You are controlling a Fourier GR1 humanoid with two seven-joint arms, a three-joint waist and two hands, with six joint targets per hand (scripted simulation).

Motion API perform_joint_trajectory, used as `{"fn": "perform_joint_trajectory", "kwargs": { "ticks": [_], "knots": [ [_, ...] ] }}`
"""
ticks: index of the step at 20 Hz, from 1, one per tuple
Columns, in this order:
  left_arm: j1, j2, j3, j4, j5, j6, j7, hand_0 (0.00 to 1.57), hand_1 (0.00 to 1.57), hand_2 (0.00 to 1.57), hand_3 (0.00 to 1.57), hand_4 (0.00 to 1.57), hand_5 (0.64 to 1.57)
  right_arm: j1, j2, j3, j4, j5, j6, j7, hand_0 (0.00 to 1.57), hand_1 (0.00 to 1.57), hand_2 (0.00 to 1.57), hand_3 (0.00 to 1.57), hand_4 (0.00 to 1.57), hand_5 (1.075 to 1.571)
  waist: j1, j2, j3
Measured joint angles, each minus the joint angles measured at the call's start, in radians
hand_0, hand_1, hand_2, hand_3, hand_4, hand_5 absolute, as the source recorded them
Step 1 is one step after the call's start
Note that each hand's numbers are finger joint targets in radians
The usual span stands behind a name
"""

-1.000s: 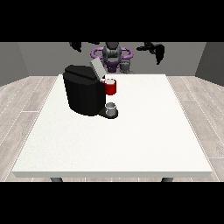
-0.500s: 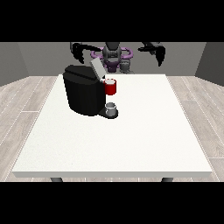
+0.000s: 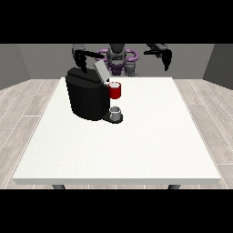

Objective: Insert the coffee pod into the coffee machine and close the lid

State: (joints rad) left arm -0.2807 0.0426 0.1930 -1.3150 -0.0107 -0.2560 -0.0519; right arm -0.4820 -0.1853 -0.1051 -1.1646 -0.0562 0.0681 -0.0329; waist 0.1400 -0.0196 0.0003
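The black coffee machine (image 3: 86,98) stands on the left half of the white table (image 3: 150,136). Its grey lid (image 3: 101,71) is tilted up and open. A red pod holder (image 3: 115,90) sticks out at its front, above a small grey cup (image 3: 116,113) on the drip base. The hand at the view's left (image 3: 81,57) hangs just above the machine's back top, fingers pointing down and holding nothing. The hand at the view's right (image 3: 164,56) hovers over the far right edge, also bare.
The robot's purple-and-grey torso (image 3: 117,57) sits behind the far edge. Wooden floor surrounds the table. White tabletop stretches to the right of and in front of the machine.
The hand at the view's left has come down closer to the machine's top. The hand at the view's right has dropped slightly. Machine, lid and cup have not moved.
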Motion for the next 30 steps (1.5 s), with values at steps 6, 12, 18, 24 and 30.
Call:
{"fn": "perform_joint_trajectory", "kwargs": {
  "ticks": [6,12,18,24,30],
  "knots": [
    [0.018,0.020,0.001,-0.022,0.011,0.021,-0.025,0.00,0.00,0.00,0.00,0.00,1.571,-0.057,0.032,0.036,0.026,0.045,-0.018,-0.009,0.00,0.00,0.00,0.00,0.00,1.571,-0.017,0.032,-0.0015],
    [0.009,0.044,-0.002,-0.050,0.038,0.018,-0.015,0.00,0.00,0.00,0.00,0.00,1.571,-0.121,0.021,0.020,0.072,0.059,-0.017,-0.041,0.00,0.00,0.00,0.00,0.00,1.571,-0.008,0.069,-0.0039],
    [0.034,0.041,-0.024,-0.060,0.020,0.043,-0.028,0.00,0.00,0.00,0.00,0.00,1.571,-0.158,0.025,0.021,0.100,0.067,-0.006,-0.054,0.00,0.00,0.00,0.00,0.00,1.571,-0.010,0.075,-0.0038],
    [-0.005,0.048,-0.021,-0.065,0.031,0.060,-0.015,0.00,0.00,0.00,0.00,0.00,1.571,-0.202,0.024,0.016,0.123,0.071,-0.007,-0.068,0.00,0.00,0.00,0.00,0.18,1.571,-0.011,0.103,-0.0018],
    [0.010,0.059,-0.016,-0.038,0.033,0.066,-0.031,0.00,0.00,0.00,0.00,0.19,1.571,-0.240,0.048,0.053,0.140,0.111,-0.022,-0.026,0.00,0.00,0.00,0.00,0.06,1.571,-0.005,0.095,-0.0009]
  ]
}}
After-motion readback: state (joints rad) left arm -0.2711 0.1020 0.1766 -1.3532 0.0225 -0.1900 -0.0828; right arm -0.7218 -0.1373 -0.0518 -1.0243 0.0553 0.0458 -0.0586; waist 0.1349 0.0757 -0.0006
